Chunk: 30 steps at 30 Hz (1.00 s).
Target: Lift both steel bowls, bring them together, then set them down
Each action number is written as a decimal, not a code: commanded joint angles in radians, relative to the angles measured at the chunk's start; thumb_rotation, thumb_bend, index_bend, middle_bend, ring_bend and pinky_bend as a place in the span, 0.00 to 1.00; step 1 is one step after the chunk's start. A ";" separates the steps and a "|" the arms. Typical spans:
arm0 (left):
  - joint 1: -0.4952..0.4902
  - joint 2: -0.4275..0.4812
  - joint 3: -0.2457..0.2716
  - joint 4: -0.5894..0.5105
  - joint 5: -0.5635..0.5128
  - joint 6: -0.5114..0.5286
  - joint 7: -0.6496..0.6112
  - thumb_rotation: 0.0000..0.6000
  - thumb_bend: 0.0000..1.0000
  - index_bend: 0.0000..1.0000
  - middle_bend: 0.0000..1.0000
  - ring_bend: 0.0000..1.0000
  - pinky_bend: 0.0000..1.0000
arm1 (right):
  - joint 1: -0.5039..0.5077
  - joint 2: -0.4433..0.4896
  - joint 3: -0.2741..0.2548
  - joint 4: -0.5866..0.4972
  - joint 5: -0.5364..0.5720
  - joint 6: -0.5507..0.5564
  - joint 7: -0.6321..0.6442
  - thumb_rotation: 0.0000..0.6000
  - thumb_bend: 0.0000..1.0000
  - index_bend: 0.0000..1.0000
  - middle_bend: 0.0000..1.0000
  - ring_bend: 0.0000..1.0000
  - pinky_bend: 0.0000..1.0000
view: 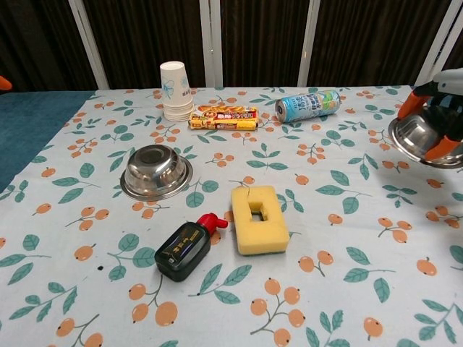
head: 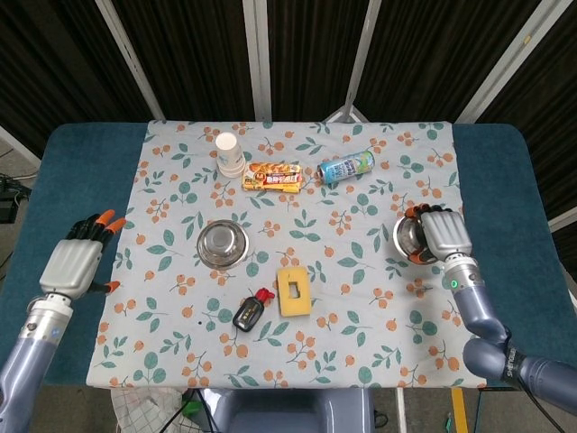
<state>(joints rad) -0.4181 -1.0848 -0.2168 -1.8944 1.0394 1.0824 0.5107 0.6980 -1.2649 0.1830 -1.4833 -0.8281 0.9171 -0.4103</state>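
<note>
With one steel bowl (view: 422, 137) gripped from above and raised off the floral tablecloth (head: 361, 307) by the right hand (head: 444, 234), the other steel bowl (head: 223, 244), left of the yellow sponge (head: 293, 291), should be approached squarely by the left hand (head: 76, 262), whose fingers are spread and empty.

Surface (head: 505, 180) dark blue, covered across the middle by a floral cloth (head: 379, 298) with leaves and orange fruit. Far side of cloth: stack of paper cups (head: 229, 154), snack box (head: 272, 177) lying flat just beside it, drink can (head: 347, 168) on its side. Nearer: steel bowl (head: 223, 244) upside down at left-centre, yellow sponge (head: 293, 291), small black bottle (head: 248, 311) with red cap lying beside the sponge.
</note>
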 commanded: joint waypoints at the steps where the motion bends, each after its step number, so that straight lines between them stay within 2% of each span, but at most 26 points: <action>1: -0.146 -0.049 -0.059 0.022 -0.180 -0.098 0.100 1.00 0.05 0.13 0.00 0.00 0.08 | -0.013 0.044 0.004 -0.033 0.015 0.014 0.001 1.00 0.13 0.48 0.38 0.48 0.47; 11: -0.374 -0.254 -0.026 0.214 -0.450 -0.180 0.241 1.00 0.05 0.12 0.00 0.00 0.08 | -0.034 0.116 0.004 -0.059 0.011 0.024 0.025 1.00 0.13 0.48 0.38 0.48 0.47; 16: -0.477 -0.379 -0.004 0.333 -0.552 -0.207 0.291 1.00 0.04 0.12 0.00 0.00 0.08 | -0.036 0.142 0.010 -0.050 0.023 0.015 0.038 1.00 0.13 0.48 0.38 0.48 0.47; 23: -0.557 -0.486 0.010 0.436 -0.614 -0.238 0.294 1.00 0.02 0.11 0.00 0.00 0.06 | -0.037 0.165 0.012 -0.030 0.033 -0.003 0.053 1.00 0.13 0.48 0.38 0.48 0.47; 30: -0.590 -0.533 0.013 0.478 -0.600 -0.238 0.259 1.00 0.02 0.11 0.00 0.00 0.06 | -0.039 0.189 0.013 -0.022 0.040 -0.016 0.066 1.00 0.13 0.48 0.38 0.48 0.47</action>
<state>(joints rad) -1.0055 -1.6136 -0.2041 -1.4196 0.4350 0.8446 0.7741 0.6593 -1.0763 0.1963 -1.5058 -0.7887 0.9015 -0.3448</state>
